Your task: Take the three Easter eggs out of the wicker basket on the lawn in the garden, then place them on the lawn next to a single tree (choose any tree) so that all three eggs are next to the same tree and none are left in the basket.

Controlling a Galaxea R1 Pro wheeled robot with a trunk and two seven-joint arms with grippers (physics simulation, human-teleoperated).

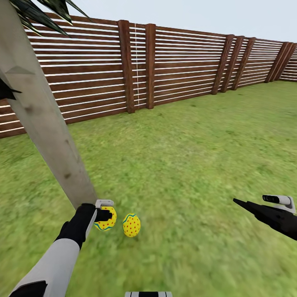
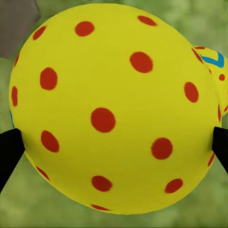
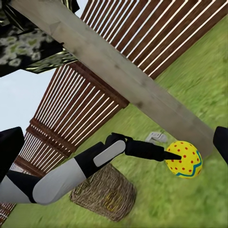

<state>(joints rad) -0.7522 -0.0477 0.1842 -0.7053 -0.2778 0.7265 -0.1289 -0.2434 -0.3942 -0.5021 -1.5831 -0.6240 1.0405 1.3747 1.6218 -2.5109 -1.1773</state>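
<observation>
**Spotted egg gripped low beside the tree trunk**

In the head view, the left claw [image 1: 104, 215] is seen low over the lawn [image 1: 194, 165], right at the foot of the pale grey-brown trunk of the tree [image 1: 39, 111]. A yellow egg with red dots and a blue zigzag band, the held egg [image 1: 107, 220], is clasped between its dark fingers. The same egg [image 2: 114, 109] is seen up close in the left wrist view, with a black fingertip [image 2: 9, 152] pressed at either side of it, so the claw is clenched on it. A second egg [image 1: 131, 225], yellow with red dots and a blue band near its top, is set on the grass just beside the held one and close to the trunk; whether the two touch cannot be told.

In the right wrist view, the left arm [image 3: 71, 173] is shown reaching to the egg [image 3: 184, 159] at the base of the trunk [image 3: 118, 76], and the wicker basket [image 3: 104, 192] is seen on the grass near that arm. Its contents cannot be made out.

The right claw [image 1: 241, 203] is held out above the grass, well apart from the eggs. Nothing is seen in it, though its state cannot be told for certain. A brown slatted fence [image 1: 173, 66] is seen bounding the garden behind.
</observation>
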